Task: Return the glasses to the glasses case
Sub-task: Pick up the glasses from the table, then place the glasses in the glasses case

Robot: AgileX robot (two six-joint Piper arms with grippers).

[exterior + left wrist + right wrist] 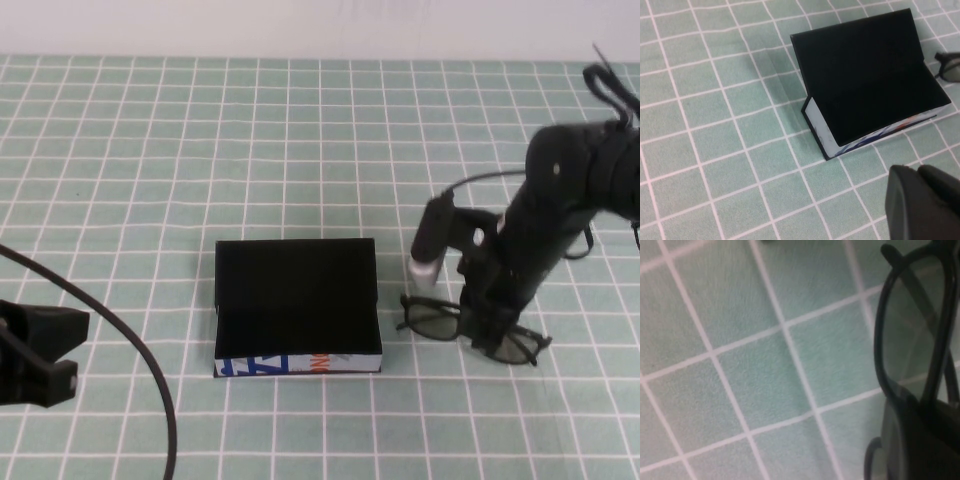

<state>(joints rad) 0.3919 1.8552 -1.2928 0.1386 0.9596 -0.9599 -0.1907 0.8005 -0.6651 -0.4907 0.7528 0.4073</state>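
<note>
There, the right gripper (487,322) was seen closed on the bridge of the glasses (440,321), just right of the open glasses case (297,300). The left gripper (35,355) was parked near left; its jaws were shut.

High view looks down at glasses case (297,305); left wrist view shares it, nearer; right wrist view hugs glasses (912,335) beside it.
</note>
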